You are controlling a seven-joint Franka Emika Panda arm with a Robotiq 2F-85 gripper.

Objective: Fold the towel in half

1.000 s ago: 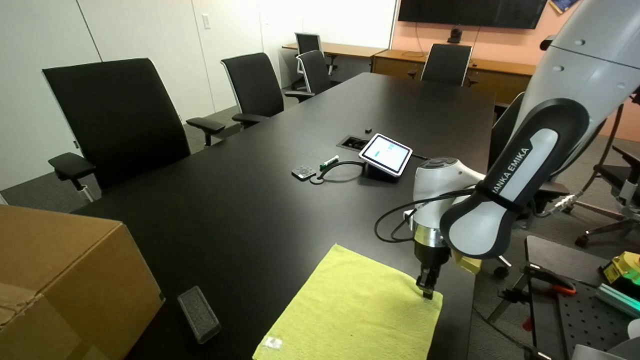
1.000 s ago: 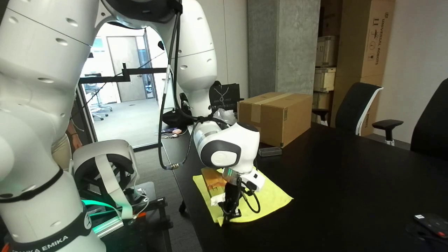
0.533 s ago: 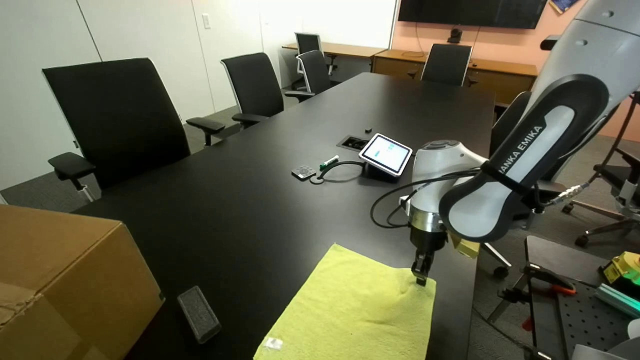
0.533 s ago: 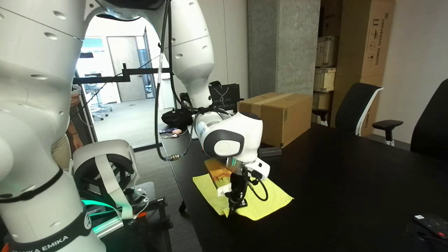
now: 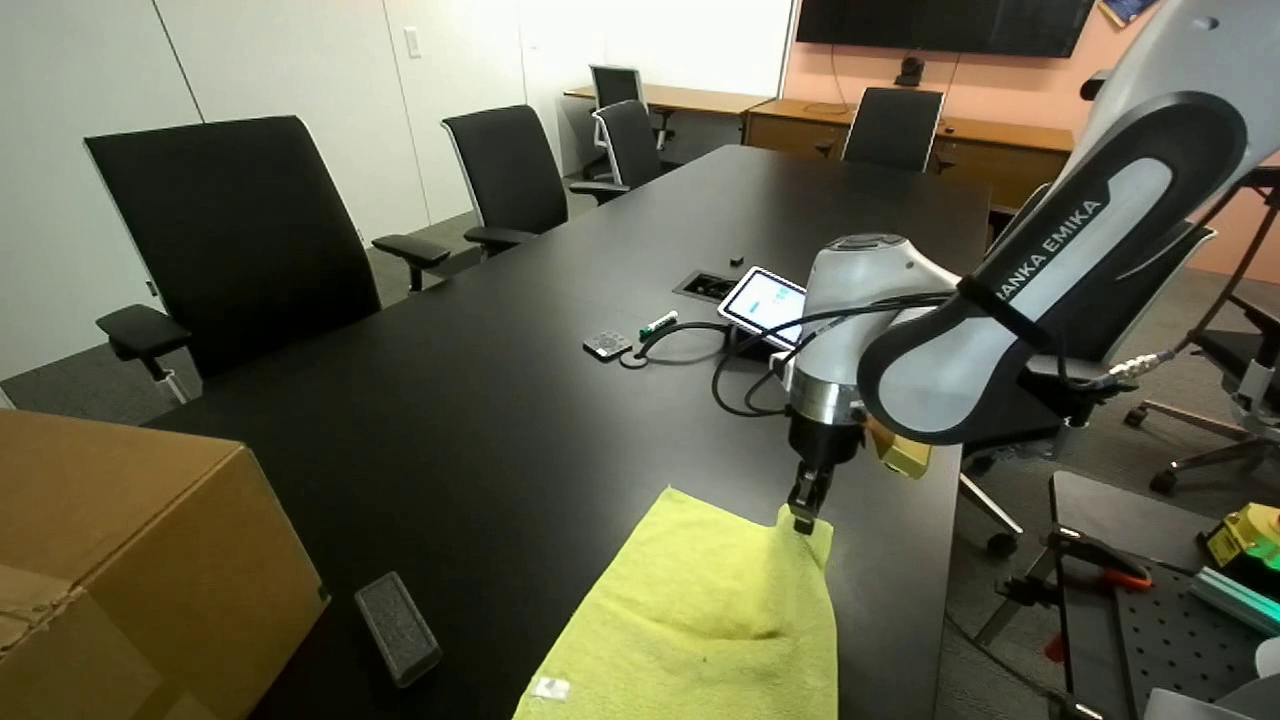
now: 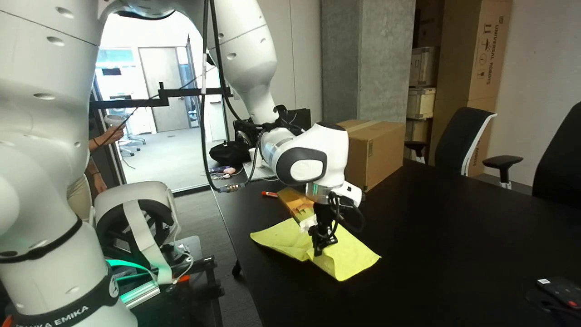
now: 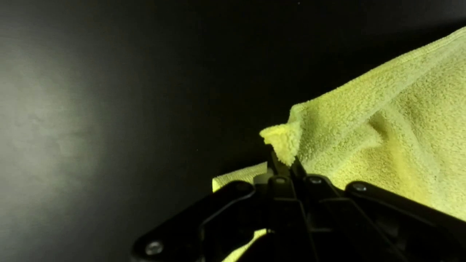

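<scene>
The yellow towel (image 5: 690, 620) lies on the black table, with a small white tag near one corner. It also shows in the other-angle exterior view (image 6: 356, 254), partly behind the arm. My gripper (image 5: 803, 520) is shut on the towel near one corner and holds that part raised; the gripper also shows in an exterior view (image 6: 318, 250). Creases run from the held part across the cloth. In the wrist view a pinched tuft sticks up between the fingertips (image 7: 285, 160), and the wrinkled towel (image 7: 411, 145) spreads to the right. The held corner's underside is hidden.
A cardboard box (image 5: 130, 560) and a grey eraser-like block (image 5: 398, 628) are on the table beside the towel. A tablet (image 5: 762, 305), a green marker (image 5: 659, 324) and a small flat device (image 5: 607, 346) lie beyond. A remote (image 6: 560, 293) lies near the table's edge.
My gripper has moved inward from the table edge and upward, drawing the held towel edge along. That side of the towel has lifted and creased; the tagged corner has barely shifted.
</scene>
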